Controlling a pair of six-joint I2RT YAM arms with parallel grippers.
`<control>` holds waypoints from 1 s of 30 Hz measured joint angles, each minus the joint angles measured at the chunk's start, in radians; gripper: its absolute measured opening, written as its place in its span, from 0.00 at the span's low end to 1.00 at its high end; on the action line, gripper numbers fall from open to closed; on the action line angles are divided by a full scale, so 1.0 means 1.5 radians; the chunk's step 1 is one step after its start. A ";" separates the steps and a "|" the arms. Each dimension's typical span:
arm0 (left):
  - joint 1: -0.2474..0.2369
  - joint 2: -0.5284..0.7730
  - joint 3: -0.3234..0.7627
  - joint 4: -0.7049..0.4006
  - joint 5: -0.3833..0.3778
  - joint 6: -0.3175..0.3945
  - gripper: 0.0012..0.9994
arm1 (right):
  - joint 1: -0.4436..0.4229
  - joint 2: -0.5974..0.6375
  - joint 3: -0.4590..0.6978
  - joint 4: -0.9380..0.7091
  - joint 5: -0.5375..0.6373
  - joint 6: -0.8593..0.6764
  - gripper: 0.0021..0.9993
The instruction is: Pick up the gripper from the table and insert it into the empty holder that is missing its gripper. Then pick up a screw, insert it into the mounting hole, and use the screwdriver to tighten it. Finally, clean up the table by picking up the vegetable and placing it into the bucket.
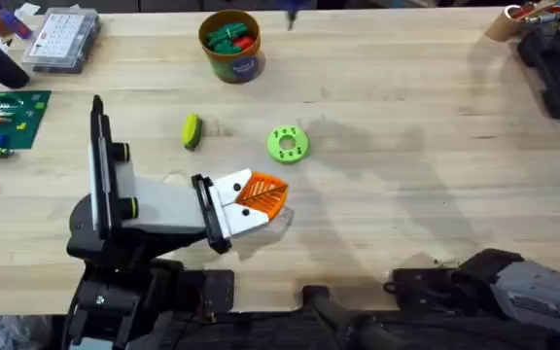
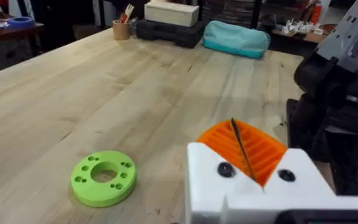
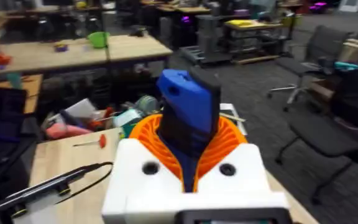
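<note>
One orange-brown bucket (image 1: 230, 49) stands far back on the table (image 1: 406, 185), holding green and red pieces. Nearer, the vegetable (image 1: 192, 131) lies beside a lime-green ring (image 1: 287, 143). Left gripper (image 1: 265, 197) pinched closed, empty; right gripper (image 3: 188, 140) clamps the blue screwdriver (image 3: 185, 112).

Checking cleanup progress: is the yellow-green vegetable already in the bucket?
No, the vegetable lies on the table, apart from the bucket.

Bright even light, blurred wrist backgrounds.
</note>
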 joint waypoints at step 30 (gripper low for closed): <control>0.000 0.000 0.000 0.000 0.000 0.000 0.01 | 0.079 0.031 -0.158 0.362 -0.148 0.073 0.04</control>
